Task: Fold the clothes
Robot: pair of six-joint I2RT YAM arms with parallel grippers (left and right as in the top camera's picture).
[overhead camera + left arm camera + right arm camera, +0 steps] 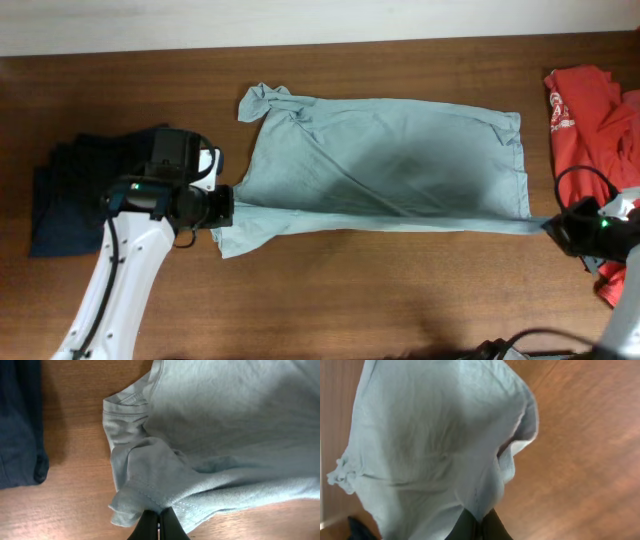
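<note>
Where the T-shirt lies: the pale grey-blue T-shirt (380, 150) is spread on the wooden table (400, 300) between the two pairs of fingers. Its near edge is stretched in a straight line from one pair to the other.
Left: the left gripper (224, 208) has its fingers (150, 529) pressed together on the stitched edge of the T-shirt, at the crumpled sleeve end. The cloth is bunched just ahead of the tips.
Right: the right gripper (552, 226) has its fingers (466, 527) clamped on the opposite corner of the T-shirt. The cloth is gathered directly in front of them.
Behind the left fingers: the dark navy garment (60, 200) lies flat, apart from the T-shirt, with bare wood between them.
Beside the right fingers: the red shirt (595, 120) lies crumpled, partly under the right arm.
Writing: the white print (558, 108) on the red shirt is too small to read.
</note>
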